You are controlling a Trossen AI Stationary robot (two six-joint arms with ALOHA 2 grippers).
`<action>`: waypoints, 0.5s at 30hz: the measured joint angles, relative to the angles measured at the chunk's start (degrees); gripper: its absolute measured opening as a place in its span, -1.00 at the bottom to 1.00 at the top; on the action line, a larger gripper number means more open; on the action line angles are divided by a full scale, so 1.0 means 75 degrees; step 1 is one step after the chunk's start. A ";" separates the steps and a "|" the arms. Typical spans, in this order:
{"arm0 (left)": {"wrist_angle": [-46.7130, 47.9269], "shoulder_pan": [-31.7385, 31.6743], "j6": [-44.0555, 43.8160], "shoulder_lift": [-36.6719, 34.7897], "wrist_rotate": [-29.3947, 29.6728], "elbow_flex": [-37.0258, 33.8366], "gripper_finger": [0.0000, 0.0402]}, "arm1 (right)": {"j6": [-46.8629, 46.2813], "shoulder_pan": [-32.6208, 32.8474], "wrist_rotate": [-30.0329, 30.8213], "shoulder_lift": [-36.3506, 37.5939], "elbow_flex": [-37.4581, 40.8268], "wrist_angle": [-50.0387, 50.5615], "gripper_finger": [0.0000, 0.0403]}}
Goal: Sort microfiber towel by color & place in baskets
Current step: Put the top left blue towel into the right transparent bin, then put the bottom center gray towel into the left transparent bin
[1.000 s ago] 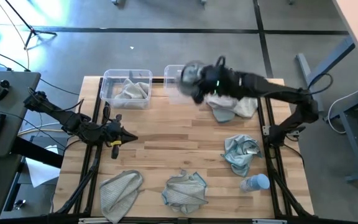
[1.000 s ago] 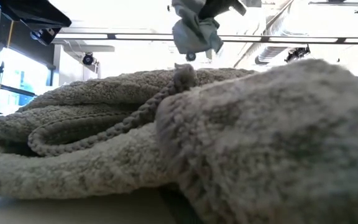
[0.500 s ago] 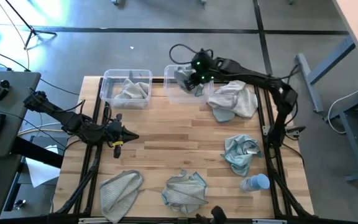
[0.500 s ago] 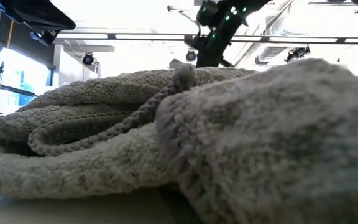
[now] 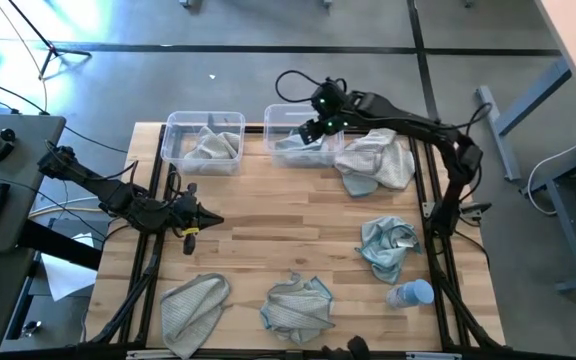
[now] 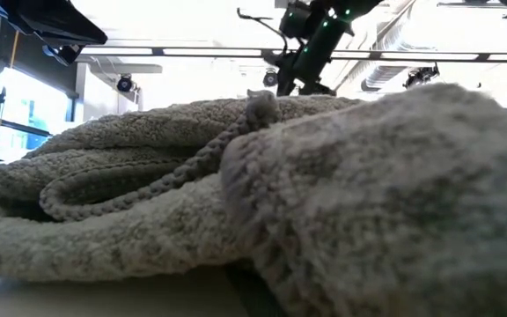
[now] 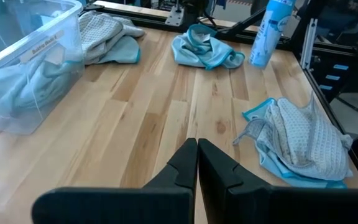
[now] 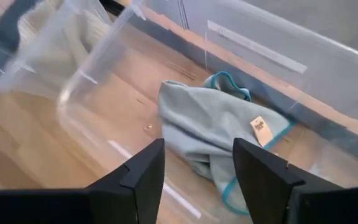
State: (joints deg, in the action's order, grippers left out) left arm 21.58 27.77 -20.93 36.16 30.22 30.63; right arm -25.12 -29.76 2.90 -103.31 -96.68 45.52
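You have a light wooden table (image 5: 268,210). On it, at the upper edge, two clear baskets (image 5: 204,143) stand side by side. Right of them lies a grey and teal towel (image 5: 374,163). Lower right you see a teal towel (image 5: 386,246) and a blue bottle (image 5: 411,294). Two more towels (image 5: 194,308) lie along the bottom edge.

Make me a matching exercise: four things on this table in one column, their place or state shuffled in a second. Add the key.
Things:
1. left gripper
2. right gripper
3. blue bottle
4. grey towel

Place or state:
A. lying in the left basket
B. open above the right basket, where a teal towel lies
C. fingers shut, over bare wood
D. standing on the table near the right front corner

Pairs: 1-C, 2-B, 3-D, 4-A
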 joint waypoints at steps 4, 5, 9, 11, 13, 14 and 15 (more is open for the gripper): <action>0.0009 0.0003 0.0003 0.0000 -0.0003 0.0000 -1.00 | -0.0261 0.0007 0.0065 0.0416 0.0000 0.0372 -0.10; 0.0012 0.0003 0.0003 0.0000 0.0000 0.0000 -1.00 | -0.0314 0.0039 0.0148 0.0525 0.0000 0.0481 -0.12; 0.0020 0.0003 0.0006 -0.0001 0.0000 0.0000 -1.00 | -0.0457 0.0273 0.0497 0.0857 0.0000 0.1019 -0.26; 0.0030 0.0003 0.0006 -0.0003 0.0000 0.0000 -1.00 | -0.0561 0.0513 0.0561 0.1000 0.0000 0.1296 -0.39; 0.0029 0.0003 0.0006 -0.0001 0.0000 0.0000 -1.00 | -0.0766 0.0834 0.0764 0.1105 0.0000 0.1552 -0.55; 0.0029 0.0003 0.0006 -0.0003 0.0000 0.0000 -1.00 | -0.0827 0.1040 0.0959 0.1126 0.0000 0.1661 -0.63; 0.0027 0.0003 0.0006 -0.0003 0.0000 0.0000 -1.00 | -0.0894 0.1254 0.1171 0.1147 0.0000 0.1739 -0.71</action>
State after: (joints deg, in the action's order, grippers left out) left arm 21.79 27.79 -20.88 36.14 30.22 30.63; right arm -31.82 -20.35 11.68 -94.71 -96.68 58.56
